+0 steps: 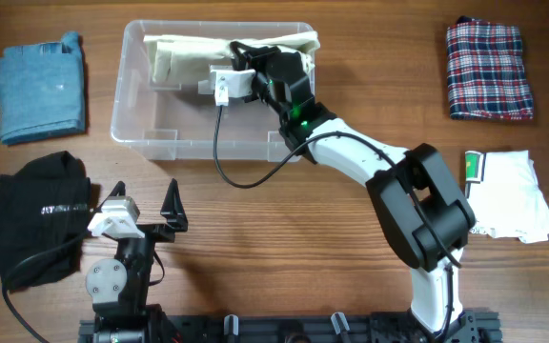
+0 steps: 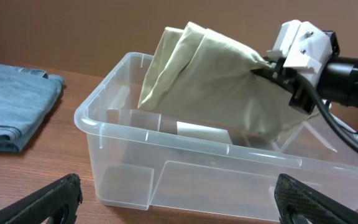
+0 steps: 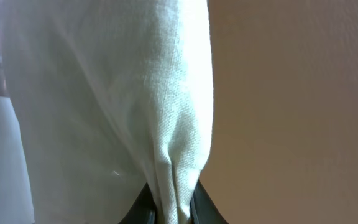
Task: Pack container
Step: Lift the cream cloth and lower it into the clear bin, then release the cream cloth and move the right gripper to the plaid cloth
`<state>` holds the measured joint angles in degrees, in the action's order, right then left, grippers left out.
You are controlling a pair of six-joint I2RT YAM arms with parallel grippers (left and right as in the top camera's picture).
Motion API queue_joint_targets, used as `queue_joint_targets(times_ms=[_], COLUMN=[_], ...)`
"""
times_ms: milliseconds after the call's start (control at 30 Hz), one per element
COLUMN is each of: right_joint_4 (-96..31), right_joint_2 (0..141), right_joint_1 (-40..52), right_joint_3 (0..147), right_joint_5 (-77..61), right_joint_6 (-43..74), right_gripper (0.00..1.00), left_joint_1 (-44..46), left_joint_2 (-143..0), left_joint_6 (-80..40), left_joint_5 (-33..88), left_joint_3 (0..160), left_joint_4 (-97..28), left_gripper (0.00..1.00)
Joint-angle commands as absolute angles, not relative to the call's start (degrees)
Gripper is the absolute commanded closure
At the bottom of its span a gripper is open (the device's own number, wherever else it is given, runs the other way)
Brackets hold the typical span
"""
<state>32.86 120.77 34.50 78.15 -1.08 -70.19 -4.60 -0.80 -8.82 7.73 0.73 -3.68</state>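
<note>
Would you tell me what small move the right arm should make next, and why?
Probably lower the right gripper straight down. It is shut on the folded cream fabric cloth, which hangs partly above the rim of the clear rectangular plastic container, its lower end inside; lowering lets it settle before release.

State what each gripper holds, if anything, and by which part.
Right gripper pinches the cream cloth by a bunched fold; left gripper, open, holds nothing.
</note>
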Motion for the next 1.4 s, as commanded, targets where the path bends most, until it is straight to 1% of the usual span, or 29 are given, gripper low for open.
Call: queue_joint_targets(times_ms=[0,167,200,233,267,333,433,533,667,733,800,900,1033,1100,1167,1267,1367], right_joint_4=[37.54,40.45,40.53,41.21,41.65,43.59,48.25,47.81,42.0,32.18,24.01,5.67,-23.35,-33.5,-38.94,-40.69,-41.28], right_joint_2=[122.5,124.4,124.4,124.4,124.4,124.4,123.98,122.23,117.23,111.7,106.26,97.19,93.95,93.95,93.86,93.84,93.84], right_joint_1=[35.79,35.99,35.99,35.99,36.01,36.14,38.72,43.44,49.41,51.53,51.72,50.35,45.45,41.41,37.1,33.82,27.33], right_joint_3=[80.07,80.09,80.09,80.09,80.09,80.09,80.18,80.2,80.2,80.2,80.27,82.85,95.29,100.14,102.15,102.15,102.15], right_joint_5=[-3.03,-3.77,-3.99,-3.92,-3.9,-3.16,4.32,14.68,27.59,28.23,26.83,17.78,8.62,3.27,-2.13,-5.41,-5.48], right_joint_6=[-70.43,-70.39,-70.39,-70.39,-70.37,-70.11,-61.8,-55.13,-44.62,-38.24,-30.98,-24.77,-16.95,-14.81,-14.83,-14.74,-8.25], right_gripper=[0.96,0.95,0.67,0.11,0.0,0.0,0.0,0.0,0.0,0.0,0.0,0.0,0.0,0.0,0.0,0.0,0.0], left_joint_1=[-4.34,-4.34,-4.34,-4.34,-4.34,-4.34,-4.34,-4.34,-4.34,-4.34,-4.34,-4.34,-4.34,-4.34,-4.34,-4.34,-4.34], left_joint_2=[-0.38,-0.38,-0.38,-0.38,-0.38,-0.38,-0.38,-0.38,-0.38,-0.38,-0.38,-0.38,-0.38,-0.38,-0.38,-0.38,-0.38], left_joint_6=[-7.88,-7.88,-7.9,-7.9,-7.9,-7.88,-7.88,-7.88,-7.88,-7.9,-7.9,-7.88,-7.9,-7.88,-7.88,-7.9,-7.88], left_joint_5=[7.4,7.4,7.4,7.4,7.4,7.4,7.4,7.4,7.4,7.4,7.4,7.4,7.4,7.4,7.4,7.4,7.4], left_joint_3=[0.36,0.36,0.36,0.36,0.36,0.36,0.36,0.36,0.36,0.36,0.36,0.36,0.36,0.36,0.36,0.36,0.36], left_joint_4=[-3.7,-3.7,-3.7,-3.7,-3.7,-3.7,-3.7,-3.7,-3.7,-3.7,-3.7,-3.7,-3.7,-3.7,-3.7,-3.7,-3.7], left_gripper=[0.0,0.0,0.0,0.0,0.0,0.0,0.0,0.0,0.0,0.0,0.0,0.0,0.0,0.0,0.0,0.0,0.0])
